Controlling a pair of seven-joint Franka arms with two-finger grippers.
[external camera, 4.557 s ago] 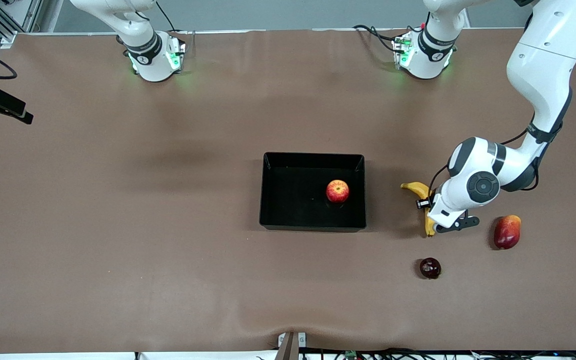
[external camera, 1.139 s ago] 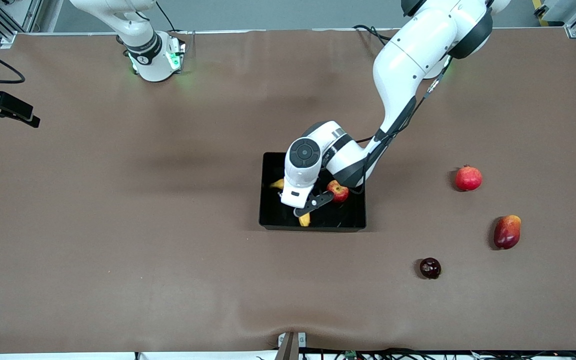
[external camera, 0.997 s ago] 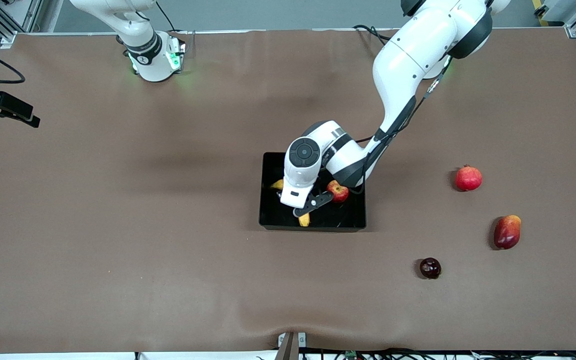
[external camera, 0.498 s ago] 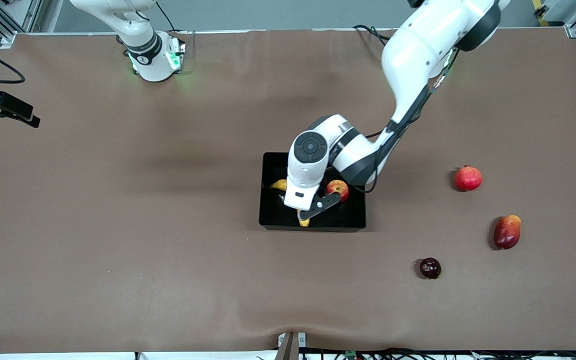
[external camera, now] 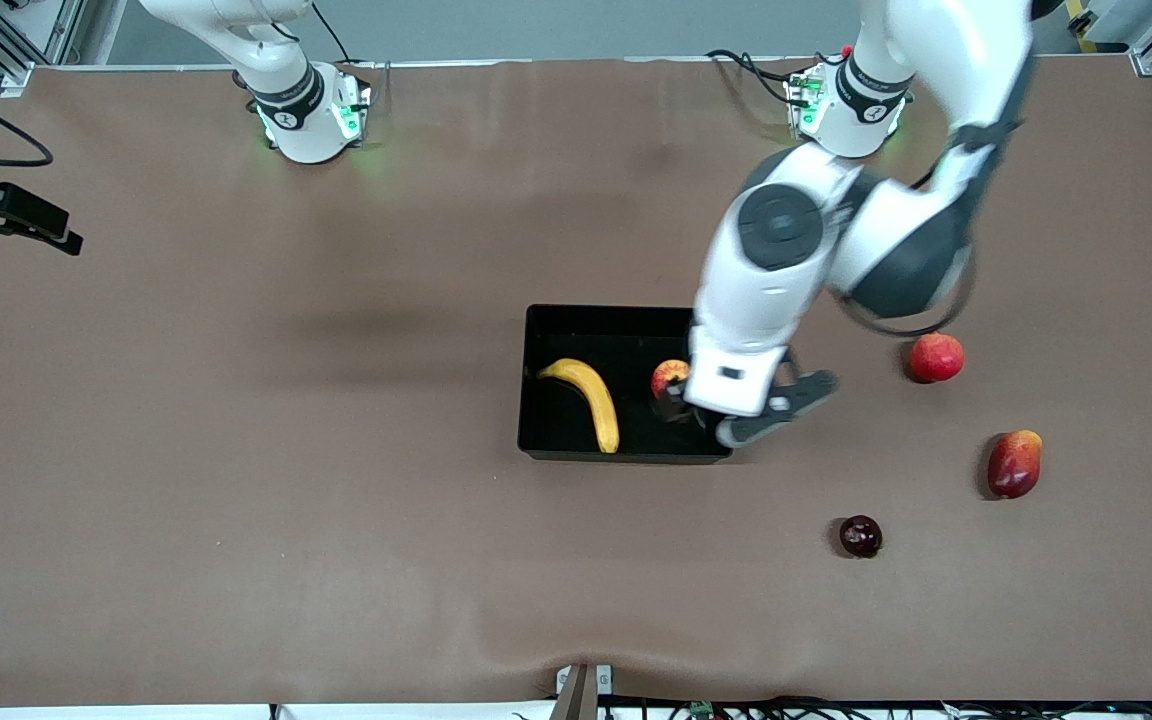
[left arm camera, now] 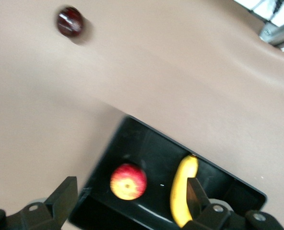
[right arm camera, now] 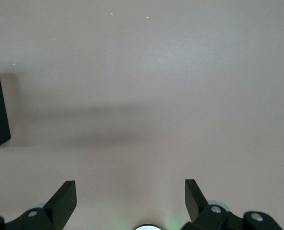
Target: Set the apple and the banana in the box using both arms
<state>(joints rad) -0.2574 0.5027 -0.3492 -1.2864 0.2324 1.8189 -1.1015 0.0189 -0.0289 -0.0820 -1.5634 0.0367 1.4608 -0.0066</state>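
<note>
My left gripper (left arm camera: 127, 203), jaws spread and empty, hangs over the shallow glossy black plastic box (external camera: 546, 440) at mid-tabletop. In it lie the curved yellow banana (external camera: 591, 398) and small red-yellow apple (external camera: 668, 375). My right gripper (right arm camera: 130, 201), spread, empty, waits over bare tabletop. I judge three fruits remain.

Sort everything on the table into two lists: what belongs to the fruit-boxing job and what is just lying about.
Job:
apple, in the box
banana, in the box
box

Job, still to box, on the table toward the left arm's end:
round red fruit
red-yellow fruit
dark fruit

Lying about:
nothing
</note>
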